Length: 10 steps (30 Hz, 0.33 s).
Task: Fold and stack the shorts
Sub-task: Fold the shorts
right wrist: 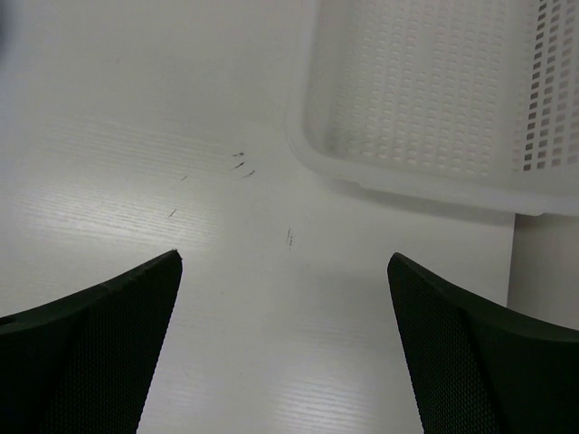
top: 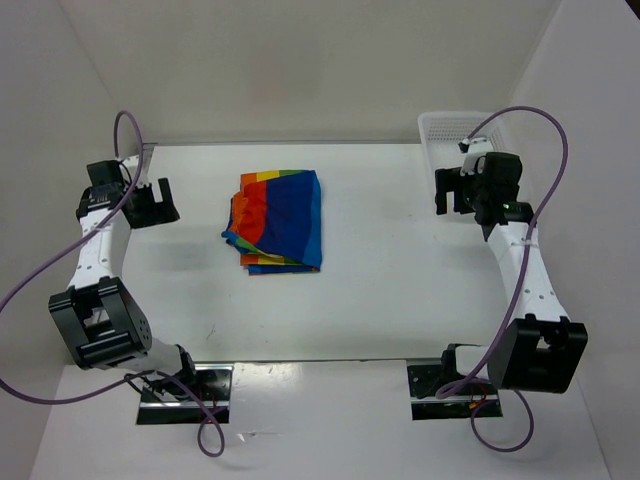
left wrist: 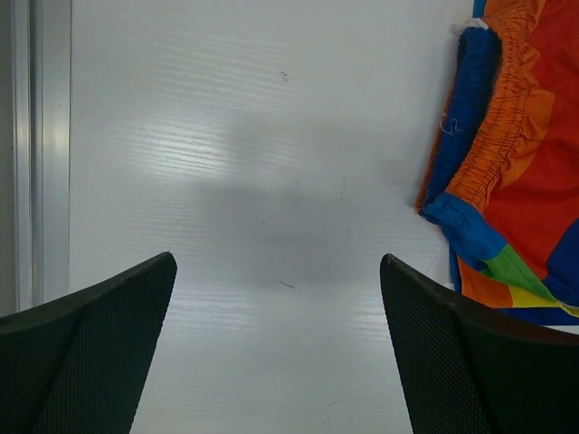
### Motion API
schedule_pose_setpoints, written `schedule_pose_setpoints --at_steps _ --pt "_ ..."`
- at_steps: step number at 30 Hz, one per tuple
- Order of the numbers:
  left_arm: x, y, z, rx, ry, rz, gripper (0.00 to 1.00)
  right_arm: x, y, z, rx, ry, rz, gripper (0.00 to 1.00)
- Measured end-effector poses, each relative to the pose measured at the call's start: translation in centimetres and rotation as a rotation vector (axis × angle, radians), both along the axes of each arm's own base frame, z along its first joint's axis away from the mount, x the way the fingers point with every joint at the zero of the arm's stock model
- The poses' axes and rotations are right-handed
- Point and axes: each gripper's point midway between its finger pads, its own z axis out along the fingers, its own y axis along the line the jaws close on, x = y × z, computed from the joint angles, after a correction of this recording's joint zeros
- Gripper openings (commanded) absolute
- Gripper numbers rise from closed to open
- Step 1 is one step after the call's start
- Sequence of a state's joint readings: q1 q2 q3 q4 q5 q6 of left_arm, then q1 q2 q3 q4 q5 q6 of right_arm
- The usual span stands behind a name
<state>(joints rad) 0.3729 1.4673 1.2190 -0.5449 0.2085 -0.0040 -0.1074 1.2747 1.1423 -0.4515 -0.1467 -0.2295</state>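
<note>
Shorts (top: pixel 280 220): one folded pair on desk (top: pixel 400 280); long axis roughly near-to-far, gathered waistband (left wrist: pixel 496 127) toward left claw (top: pixel 160 203). That claw and right claw (top: pixel 445 192): wide apart, holding nothing.

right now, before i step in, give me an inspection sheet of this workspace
surface: white table, a few small dark scuff marks near the basket
job's things: rainbow-striped shorts folded into a compact bundle, lying left of centre, nothing touching them
clutter: white lattice basket at the far right corner; nothing seen in the part that shows
grippers: left gripper open, holding nothing, left of the shorts; right gripper open, holding nothing, beside the basket
cables: a purple cable loops off each arm, both clear of the shorts
surroundings: plain white walls on three sides; nothing else seen
</note>
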Motion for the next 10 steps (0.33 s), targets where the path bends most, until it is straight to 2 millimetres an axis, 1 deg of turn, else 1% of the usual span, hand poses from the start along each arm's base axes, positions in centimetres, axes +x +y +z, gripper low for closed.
schedule_pose_setpoints --at_steps 10 --pt "0.0 -0.1 0.7 0.006 -0.031 -0.005 1.00 -1.2 0.3 -0.2 -0.001 -0.007 0.014 1.00"
